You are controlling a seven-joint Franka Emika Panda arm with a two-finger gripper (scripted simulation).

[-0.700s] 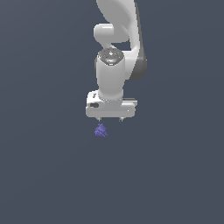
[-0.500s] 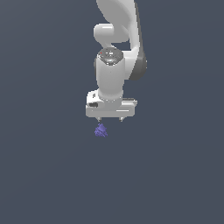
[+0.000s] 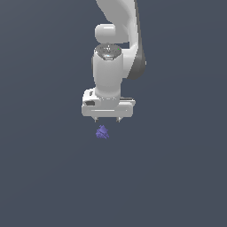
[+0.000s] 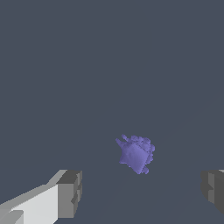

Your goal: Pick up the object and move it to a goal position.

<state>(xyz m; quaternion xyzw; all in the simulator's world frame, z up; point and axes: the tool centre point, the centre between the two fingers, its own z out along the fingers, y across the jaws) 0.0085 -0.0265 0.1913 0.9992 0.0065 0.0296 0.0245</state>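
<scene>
While the white arm (image 3: 116, 62) hangs straight down from the top of the exterior view, the claw (image 3: 107, 119) points down over a plain dark grey bench (image 3: 44, 177). Claw released: two short fingertips show below the white crossbar, spread wide, nothing between them.

Object (image 3: 102, 132): tiny purple-blue lump, jagged outline. In the exterior view it lies just below the claw, at about 7 o'clock from the midpoint between the tips, apart from both. It is nearer the fingertip on the exterior view's left. Much smaller than the claw body.

Wrist view: the object (image 4: 135, 153) lies on the grey surface between the two fingers, touching neither. One finger (image 4: 70, 194) shows a dark grey pad on a white body; the other (image 4: 214, 188) is cut by the frame edge, with only its dark pad visible. The object is closer to the midline than to either pad. Its surface is faceted, with small bumps along one side.
</scene>
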